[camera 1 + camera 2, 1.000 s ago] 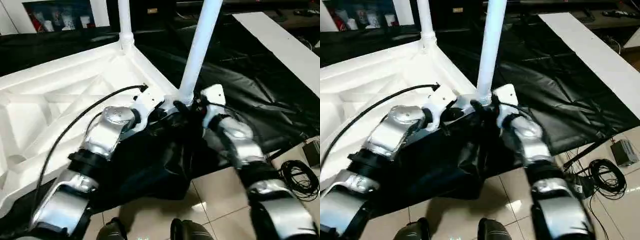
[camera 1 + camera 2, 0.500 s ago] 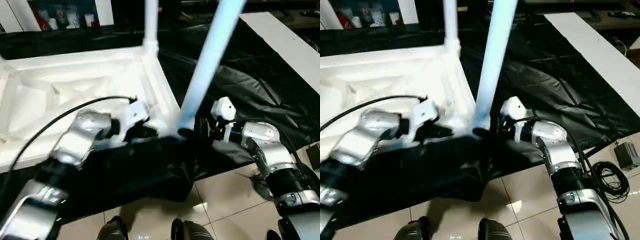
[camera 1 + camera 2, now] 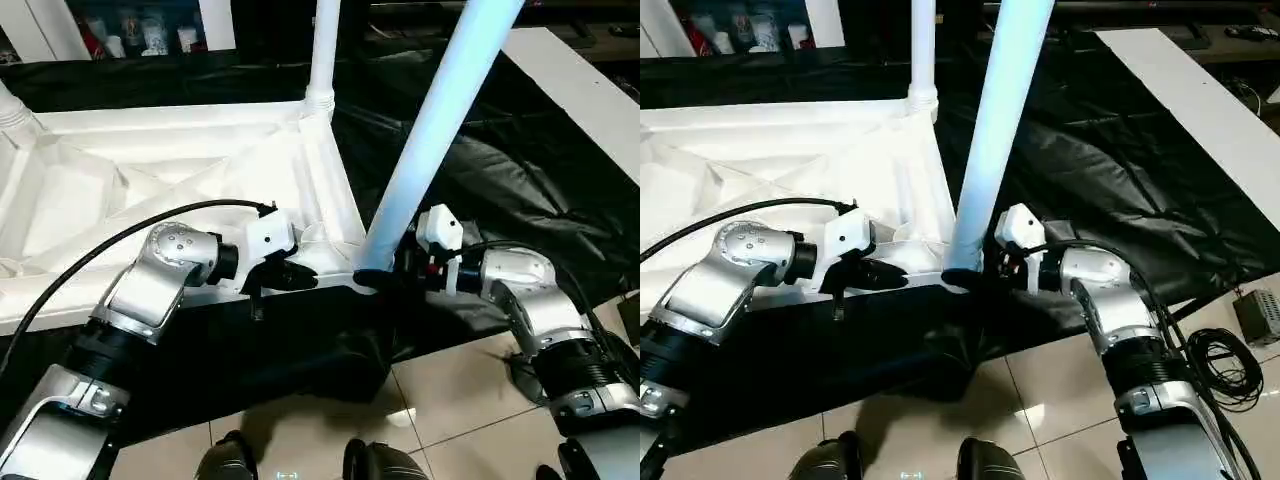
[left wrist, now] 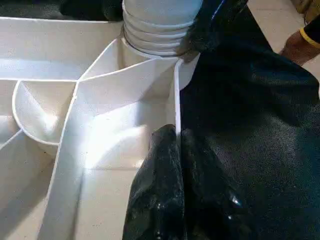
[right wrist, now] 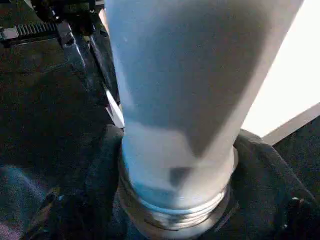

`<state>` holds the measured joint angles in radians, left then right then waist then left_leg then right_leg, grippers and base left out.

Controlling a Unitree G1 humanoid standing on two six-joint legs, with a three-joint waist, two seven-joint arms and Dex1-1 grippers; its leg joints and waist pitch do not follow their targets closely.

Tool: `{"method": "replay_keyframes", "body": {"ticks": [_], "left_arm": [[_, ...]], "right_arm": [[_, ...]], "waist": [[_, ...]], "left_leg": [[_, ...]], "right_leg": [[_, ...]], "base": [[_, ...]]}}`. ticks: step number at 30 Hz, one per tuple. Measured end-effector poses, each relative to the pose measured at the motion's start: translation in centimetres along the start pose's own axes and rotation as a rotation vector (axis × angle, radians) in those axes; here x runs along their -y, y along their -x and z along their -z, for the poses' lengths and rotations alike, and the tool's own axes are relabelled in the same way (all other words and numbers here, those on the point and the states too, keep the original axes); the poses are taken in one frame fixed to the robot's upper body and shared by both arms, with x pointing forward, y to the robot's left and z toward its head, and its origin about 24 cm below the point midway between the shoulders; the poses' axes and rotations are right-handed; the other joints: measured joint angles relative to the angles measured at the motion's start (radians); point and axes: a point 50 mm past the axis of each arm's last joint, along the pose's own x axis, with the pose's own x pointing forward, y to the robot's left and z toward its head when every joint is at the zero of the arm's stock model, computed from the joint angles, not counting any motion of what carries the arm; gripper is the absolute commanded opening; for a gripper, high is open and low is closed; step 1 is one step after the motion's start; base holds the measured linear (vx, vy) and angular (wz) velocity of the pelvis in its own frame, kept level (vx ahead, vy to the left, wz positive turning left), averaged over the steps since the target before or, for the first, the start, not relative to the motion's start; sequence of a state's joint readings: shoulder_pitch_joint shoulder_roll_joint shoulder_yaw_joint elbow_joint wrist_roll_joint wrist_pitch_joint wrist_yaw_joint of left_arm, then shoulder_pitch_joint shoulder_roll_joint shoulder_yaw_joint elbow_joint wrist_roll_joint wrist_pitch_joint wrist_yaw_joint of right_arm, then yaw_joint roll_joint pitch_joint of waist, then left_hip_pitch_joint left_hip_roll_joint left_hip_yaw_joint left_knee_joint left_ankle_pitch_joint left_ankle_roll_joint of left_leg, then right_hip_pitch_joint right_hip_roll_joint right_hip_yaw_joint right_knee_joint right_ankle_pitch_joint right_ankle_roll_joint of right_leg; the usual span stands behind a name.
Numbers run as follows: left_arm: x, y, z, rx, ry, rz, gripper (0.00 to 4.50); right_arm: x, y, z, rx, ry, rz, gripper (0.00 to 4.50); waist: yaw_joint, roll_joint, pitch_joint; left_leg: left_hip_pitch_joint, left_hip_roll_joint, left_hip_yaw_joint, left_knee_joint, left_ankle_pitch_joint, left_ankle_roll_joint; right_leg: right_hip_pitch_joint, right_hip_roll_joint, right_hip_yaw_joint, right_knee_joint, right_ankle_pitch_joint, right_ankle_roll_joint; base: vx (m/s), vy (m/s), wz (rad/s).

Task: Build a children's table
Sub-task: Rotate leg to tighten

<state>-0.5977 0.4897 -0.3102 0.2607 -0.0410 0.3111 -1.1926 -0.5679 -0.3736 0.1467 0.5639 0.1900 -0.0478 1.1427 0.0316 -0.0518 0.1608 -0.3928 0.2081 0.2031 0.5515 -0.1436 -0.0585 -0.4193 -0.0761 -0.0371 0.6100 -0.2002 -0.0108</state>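
Two black-fingered grippers flank the near corner of an upturned white tabletop (image 3: pixel 150 170) lying ribs-up on black sheeting (image 3: pixel 520 170). Since a second ago both silver forearms have swung outward from a huddle at that corner, and the tabletop has turned, bringing a third leg (image 3: pixel 12 112) into sight at far left. The left gripper (image 3: pixel 290 277), fingers pressed together with nothing between them, now lies along the tabletop's near edge, its tips against the rim just beside the corner socket; the wrist view shows its fingers (image 4: pixel 165 200) straddling that thin wall. A rear leg (image 3: pixel 322 50) stands upright in the far corner. The near leg (image 3: pixel 430 140) rises tilted from the corner socket, its threaded foot seated there. The right gripper (image 3: pixel 985 275) has drawn back to the leg's right side, and its fingers (image 5: pixel 102 165) bracket the ringed base; whether they grip or merely surround it cannot be told.
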Motion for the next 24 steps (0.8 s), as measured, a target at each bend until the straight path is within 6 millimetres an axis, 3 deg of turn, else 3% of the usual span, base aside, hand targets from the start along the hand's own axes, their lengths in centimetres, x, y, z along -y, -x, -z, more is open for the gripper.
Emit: {"method": "replay_keyframes", "body": {"ticks": [5,9,19,24], "left_arm": [[-0.1,0.1,0.1,0.001,0.015,-0.011,0.0],[-0.7,-0.7,-0.2,0.017,0.039,-0.09,0.0],[-2.7,-5.0,-2.2,0.047,0.157,-0.395,0.0],[-2.9,-6.0,-2.9,0.062,0.185,-0.458,0.0]], "right_arm": [[0.0,-0.3,0.0,0.009,-0.01,0.019,2.74],[0.4,-0.7,0.5,0.039,-0.075,0.142,2.72],[2.5,-4.6,0.7,0.119,-0.242,0.755,2.72],[2.9,-5.6,0.4,0.145,-0.271,0.924,2.72]], "waist": [[0.0,0.0,0.0],[-0.002,0.0,0.0],[-0.003,0.003,-0.002],[0.0,0.007,-0.004]], "left_leg": [[0.0,0.0,0.0,0.001,0.0,0.0],[0.003,0.0,0.0,0.003,-0.002,-0.005],[0.008,-0.003,0.001,0.004,-0.001,-0.007],[0.006,-0.004,0.001,0.002,-0.002,-0.007]], "right_leg": [[0.0,0.0,0.0,0.001,0.0,0.0],[0.002,0.0,0.001,0.002,0.001,-0.001],[0.006,-0.002,0.006,0.0,0.001,0.0],[0.004,-0.001,0.007,0.0,0.002,0.001]], "base": [[0.0,0.0,0.0],[0.0,0.0,0.0],[0.0,0.0,0.0],[0.0,0.0,0.0]]}}
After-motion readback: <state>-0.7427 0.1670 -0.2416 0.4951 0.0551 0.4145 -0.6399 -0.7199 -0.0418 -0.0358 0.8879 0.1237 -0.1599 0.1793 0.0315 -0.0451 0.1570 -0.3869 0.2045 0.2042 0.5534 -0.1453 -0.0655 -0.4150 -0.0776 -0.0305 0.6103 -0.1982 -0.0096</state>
